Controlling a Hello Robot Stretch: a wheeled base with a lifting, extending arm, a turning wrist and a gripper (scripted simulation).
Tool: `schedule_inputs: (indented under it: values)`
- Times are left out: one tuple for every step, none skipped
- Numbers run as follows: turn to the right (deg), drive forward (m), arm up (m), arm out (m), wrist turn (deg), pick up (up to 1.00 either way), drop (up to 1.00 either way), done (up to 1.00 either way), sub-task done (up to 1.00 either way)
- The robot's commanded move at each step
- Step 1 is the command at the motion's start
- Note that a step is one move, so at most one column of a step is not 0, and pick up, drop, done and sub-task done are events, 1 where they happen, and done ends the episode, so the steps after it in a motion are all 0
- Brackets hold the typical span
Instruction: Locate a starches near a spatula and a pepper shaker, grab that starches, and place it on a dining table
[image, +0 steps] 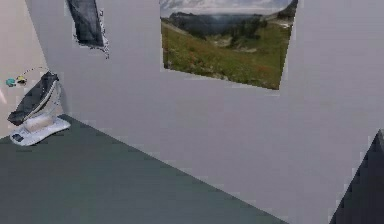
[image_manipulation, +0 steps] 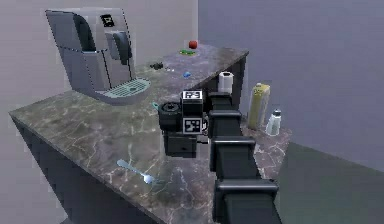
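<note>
Arm (image_manipulation: 238, 165) cut off below, pincer (image_manipulation: 172, 128), hold unclear, against counter (image_manipulation: 80, 130)

The arm (image_manipulation: 238, 170) – a dark square bar in stepped segments; two white squares (image_manipulation: 191, 124) with black marks at its end; the gripper (image_manipulation: 172, 128) black.

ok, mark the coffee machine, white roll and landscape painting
coffee machine (image_manipulation: 85, 60), arm side view, on its silver body
white roll (image_manipulation: 227, 83), arm side view, on its side
landscape painting (image: 230, 42), forward view, on its middle
</note>
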Motion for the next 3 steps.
schedule_inputs:
  values:
    - [0.0,0.00,0.02,0.00,0.0,0.00,0.00,0.00,0.00]
    - [0.0,0.00,0.00,0.00,-45.0,0.00,0.00,0.00,0.00]
    - [0.0,0.00,0.00,0.00,-45.0,0.00,0.00,0.00,0.00]
